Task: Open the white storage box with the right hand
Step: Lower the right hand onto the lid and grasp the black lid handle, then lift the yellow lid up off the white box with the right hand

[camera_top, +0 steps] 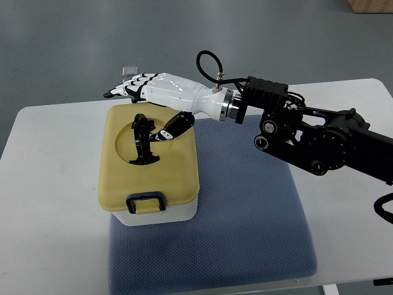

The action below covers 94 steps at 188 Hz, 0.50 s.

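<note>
The white storage box (161,214) stands on the left part of the blue mat, capped by a yellowish lid (177,169) with a round recess and a black carry handle (143,139) in it. A black latch (145,202) sits on the lid's near edge. My right hand (145,107) reaches in from the right over the box's far edge. Its white fingers (126,88) stretch out flat past the lid's back rim, and the thumb (174,127) points down into the recess beside the handle. The hand is open and holds nothing. The lid lies flat on the box.
A blue-grey mat (245,227) covers the middle of the white table (55,196). My black right forearm (319,138) crosses above the mat's far right. A small clear object (129,70) lies on the floor behind the table.
</note>
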Tool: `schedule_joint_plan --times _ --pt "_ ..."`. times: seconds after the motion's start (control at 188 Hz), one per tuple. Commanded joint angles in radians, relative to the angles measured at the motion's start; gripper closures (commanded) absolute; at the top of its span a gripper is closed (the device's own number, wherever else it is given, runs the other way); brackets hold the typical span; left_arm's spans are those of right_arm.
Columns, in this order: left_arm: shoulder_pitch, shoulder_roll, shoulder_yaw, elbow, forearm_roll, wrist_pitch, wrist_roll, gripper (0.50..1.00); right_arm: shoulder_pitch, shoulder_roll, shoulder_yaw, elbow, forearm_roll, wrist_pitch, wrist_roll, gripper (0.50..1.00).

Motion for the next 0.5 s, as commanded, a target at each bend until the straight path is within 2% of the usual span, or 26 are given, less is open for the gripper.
schedule_joint_plan --times 0.0,0.144,0.245,0.388,0.495 --pt "0.0 0.0 0.0 0.0 0.0 0.0 0.0 0.5 -0.011 0.027 -0.001 -0.016 -0.004 -0.009 0.0 0.576" --pt "0.001 0.0 0.0 0.0 0.0 0.0 0.0 0.5 -0.015 0.057 -0.001 -0.036 -0.005 -0.029 0.0 0.581" --pt "0.001 0.0 0.0 0.0 0.0 0.0 0.0 0.5 -0.022 0.071 -0.001 -0.053 -0.005 -0.046 0.0 0.605" --pt "0.001 0.0 0.0 0.0 0.0 0.0 0.0 0.5 -0.022 0.093 -0.001 -0.074 -0.005 -0.081 0.0 0.718" --pt "0.001 0.0 0.0 0.0 0.0 0.0 0.0 0.5 -0.023 0.097 -0.001 -0.079 -0.005 -0.084 0.0 0.899"
